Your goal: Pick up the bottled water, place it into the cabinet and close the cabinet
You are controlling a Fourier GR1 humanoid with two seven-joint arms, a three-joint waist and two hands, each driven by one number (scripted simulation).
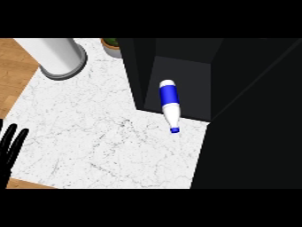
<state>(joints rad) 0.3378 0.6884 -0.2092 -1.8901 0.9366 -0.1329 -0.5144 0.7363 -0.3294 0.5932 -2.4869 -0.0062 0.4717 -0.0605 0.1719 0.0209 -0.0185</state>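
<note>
In the head view, the bottle (169, 104) lies on its side, white with a blue label and blue cap, its base inside the dark cabinet (179, 62) and its neck and cap reaching out over the cabinet's front edge onto the white marbled surface (87, 133). No robot hand touches it. The left robot hand (1, 148) shows at the view's left edge, fingers straight and apart, pointing up, resting well apart from the bottle and holding nothing. The right robot hand shows nowhere in this view. A large black panel (264, 133) fills the right side; it looks like the cabinet's open door, though I cannot say so for certain. At the upper left stands a grey-white cylinder (58, 55), and beside it a small potted plant (110, 43) peeks in at the top. As I judge it, the placing is only partly done: the bottle is half in, tipped over, and may need nudging further inside. Closing the cabinet is not yet done.
</note>
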